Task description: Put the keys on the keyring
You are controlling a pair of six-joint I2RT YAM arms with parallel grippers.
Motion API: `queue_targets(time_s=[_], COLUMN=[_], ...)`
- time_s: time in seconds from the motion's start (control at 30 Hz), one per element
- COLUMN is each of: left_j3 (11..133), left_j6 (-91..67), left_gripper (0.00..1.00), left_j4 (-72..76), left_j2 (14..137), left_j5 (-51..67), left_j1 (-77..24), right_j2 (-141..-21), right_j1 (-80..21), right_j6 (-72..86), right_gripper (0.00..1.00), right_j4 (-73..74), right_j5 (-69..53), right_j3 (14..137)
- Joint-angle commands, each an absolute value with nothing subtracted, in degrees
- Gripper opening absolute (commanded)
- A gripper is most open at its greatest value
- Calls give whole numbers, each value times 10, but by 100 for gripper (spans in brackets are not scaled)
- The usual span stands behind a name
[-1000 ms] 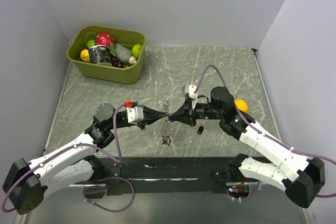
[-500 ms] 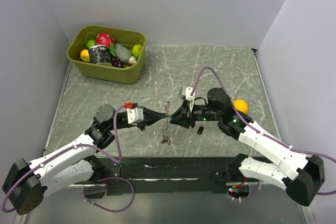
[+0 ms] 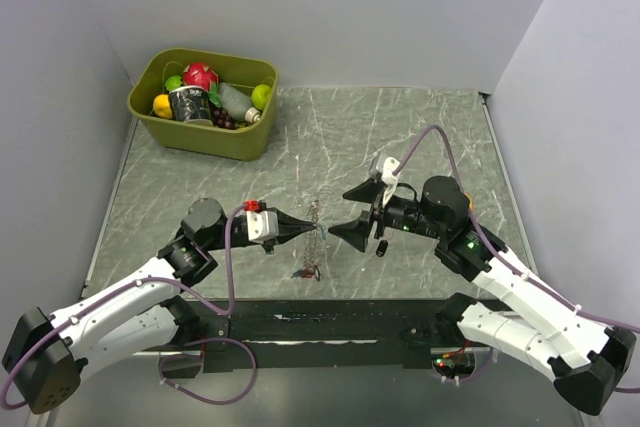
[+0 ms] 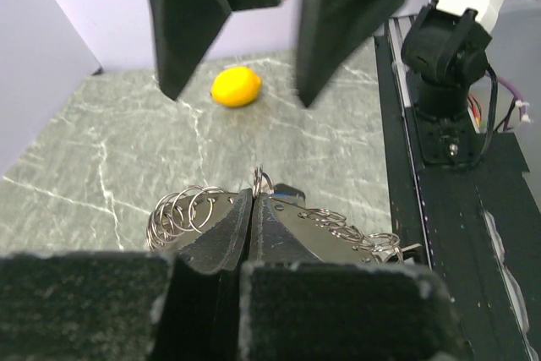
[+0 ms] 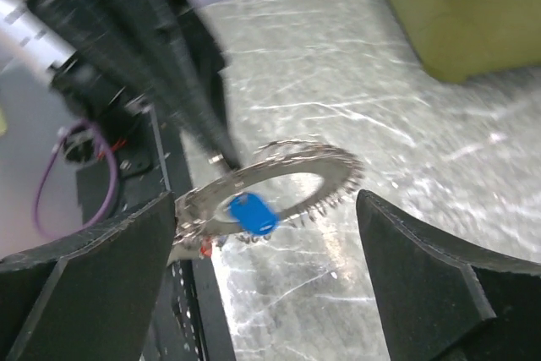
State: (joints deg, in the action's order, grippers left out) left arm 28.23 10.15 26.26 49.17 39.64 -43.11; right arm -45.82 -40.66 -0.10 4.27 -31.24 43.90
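Observation:
The keyring point(image 3: 316, 239), a flat metal ring hung with small split rings point(image 4: 181, 212), hangs above the table with my left gripper point(image 3: 304, 228) shut on its edge point(image 4: 254, 195). A blue-headed key point(image 5: 252, 213) hangs at the keyring point(image 5: 314, 173), and a red-headed key point(image 3: 312, 273) dangles at its low end. My right gripper point(image 3: 349, 212) stands open just right of the ring, holding nothing; the blue key hangs just beyond its spread fingertips point(image 5: 84, 285) without touching them. A black key point(image 3: 381, 247) lies on the table under the right gripper.
A green bin point(image 3: 203, 105) of toy food stands at the back left. A yellow lemon point(image 4: 236, 87) lies on the marble table to the right, behind the right arm. The black base rail point(image 3: 320, 322) runs along the near edge.
My right gripper has opened wide and drawn back to the right, away from the keyring. The ring, still in the left gripper, has swung and dropped slightly.

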Motion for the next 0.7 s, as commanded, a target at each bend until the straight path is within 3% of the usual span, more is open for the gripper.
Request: queue_targets(time_s=[0.0,0.4,0.5,0.67], left_j3=[306,323,323,327], left_j6=[125,156,160,165], left_gripper=[1,1,1,1], left_j4=[270,215,216,210], left_j2=[474,483,482,488], left_j5=[402,404,403,403], left_j1=[-433,-433,-433,-433], right_j2=[-468,-557,-574,-618], right_j1=[-390,-376,-375,-375], right_j6=[62,151,161,190], right_gripper=[95,97,93,76], right_j4=[26,62,70,89], right_j5=[-241,-255,-264,-300], right_j3=[453,515,526,554])
